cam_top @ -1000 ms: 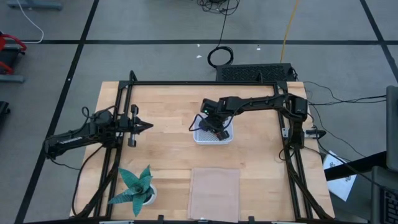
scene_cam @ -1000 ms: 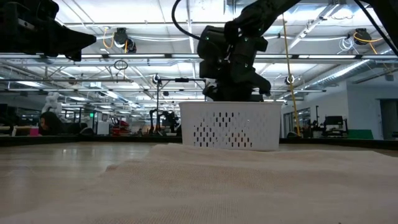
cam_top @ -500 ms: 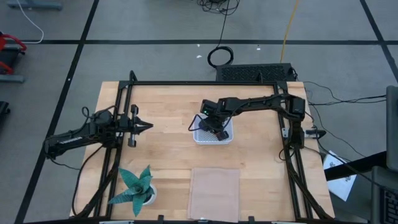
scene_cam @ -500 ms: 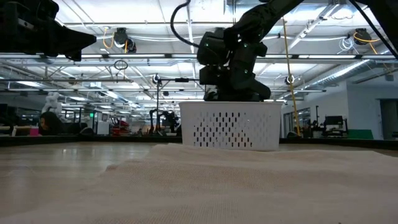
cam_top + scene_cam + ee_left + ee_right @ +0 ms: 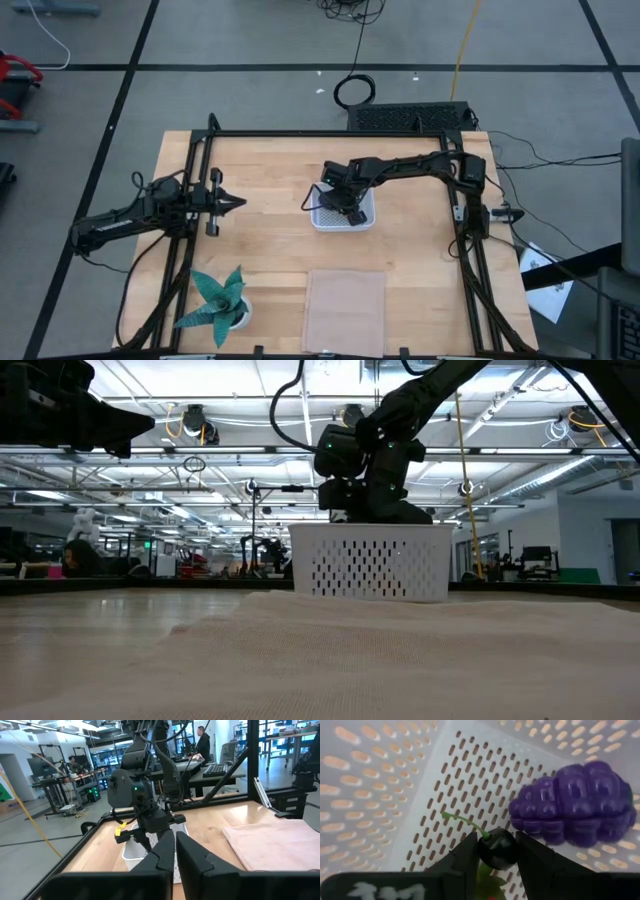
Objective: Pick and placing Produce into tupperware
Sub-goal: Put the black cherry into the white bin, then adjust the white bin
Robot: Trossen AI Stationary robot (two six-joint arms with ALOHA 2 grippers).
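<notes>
The right gripper [image 5: 497,855] is down inside the small white perforated plastic container [image 5: 343,216], its two dark fingers [image 5: 465,855] pinched on a tiny dark round toy fruit with a thin green stem [image 5: 496,849]. Just beside that held piece, a purple bumpy toy bunch of grapes [image 5: 572,807] lies on the container's slotted floor. In the high view the right gripper [image 5: 345,203] reaches in over the container from the right side of the light wooden table [image 5: 270,180], and the container sits near the table's middle. In the low view the container [image 5: 372,562] stands upright with the gripper's dark body [image 5: 365,470] dipping in behind its rim.

The left gripper [image 5: 238,202] waits well apart at the left of the table, its fingers [image 5: 167,852] pressed together on nothing.

Near the front edge lie a flat pale pinkish cloth rectangle [image 5: 345,308] and, to its left, a teal spiky potted plant [image 5: 217,298].
</notes>
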